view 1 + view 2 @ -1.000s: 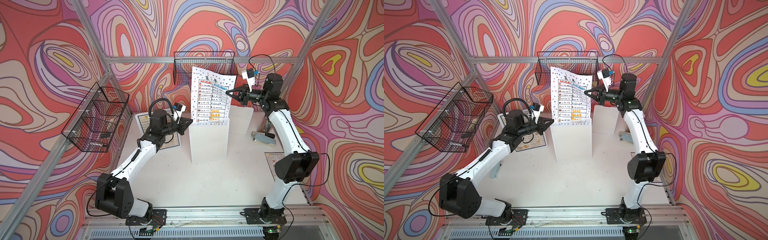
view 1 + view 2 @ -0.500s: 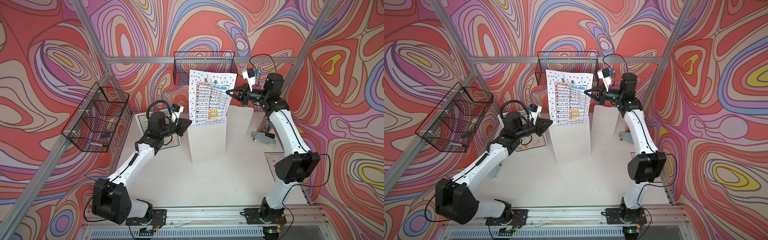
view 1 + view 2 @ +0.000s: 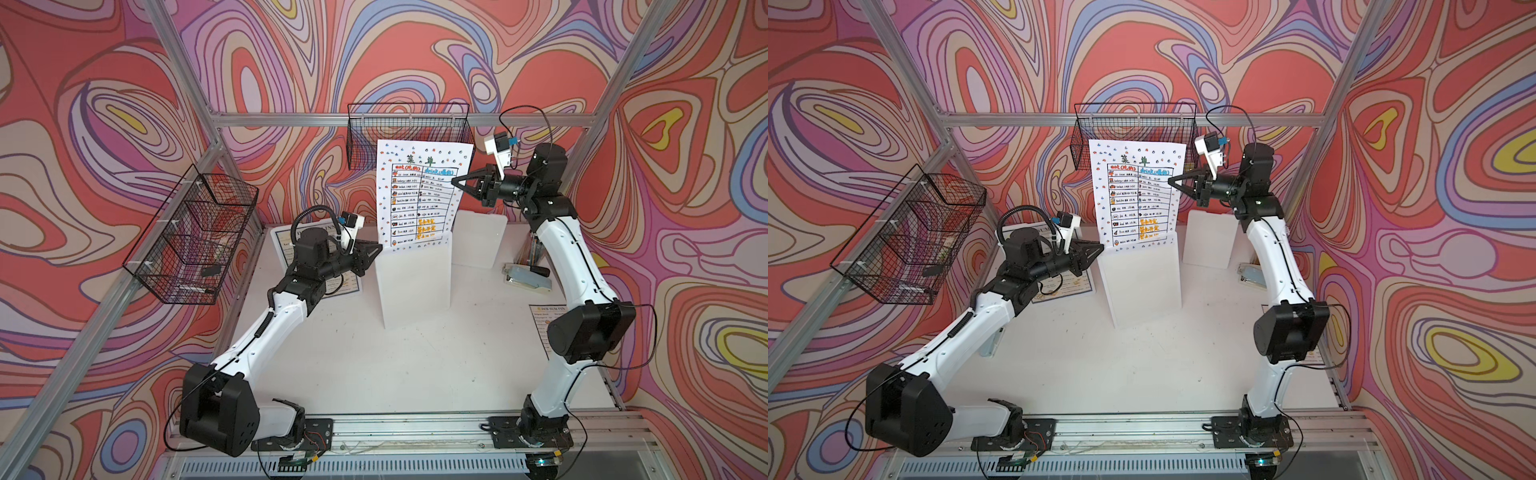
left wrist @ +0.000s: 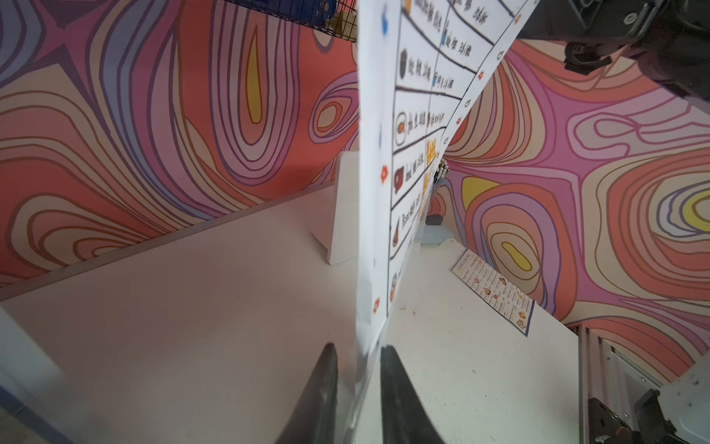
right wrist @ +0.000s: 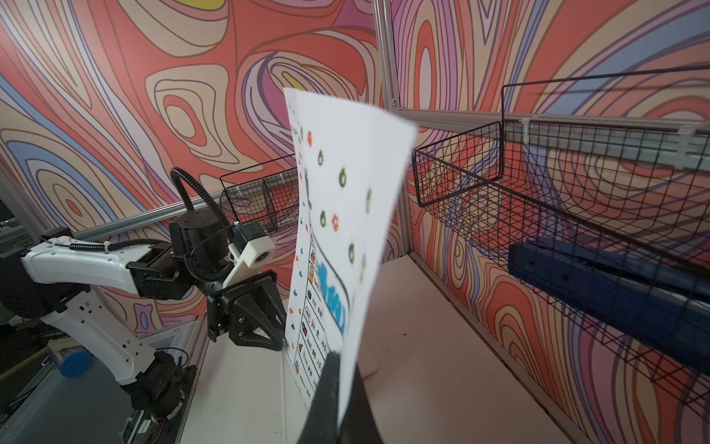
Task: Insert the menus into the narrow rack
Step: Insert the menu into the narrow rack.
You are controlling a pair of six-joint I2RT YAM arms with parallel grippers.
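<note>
1. Two grippers flank one sheet. The right gripper (image 3: 455,180) is clamped on the right edge of the white menu (image 3: 419,195), about halfway up.
2. The left gripper (image 4: 359,348) is slightly parted at the sheet's lower left corner. In the left wrist view its fingers (image 4: 326,384) stand apart with the paper's edge between them.
3. The white menu hangs upright and a little bowed. Its lower edge is at the top of the rack (image 3: 415,291); I cannot tell whether it sits in the slot.
4. The rack stands upright in the middle of the counter (image 3: 395,365). A white stand (image 3: 478,241) is behind it to the right.
5. One blue-edged menu (image 3: 347,286) lies flat under the left arm. The second blue-edged menu (image 3: 538,322) lies flat beside the right arm's elbow.
</note>
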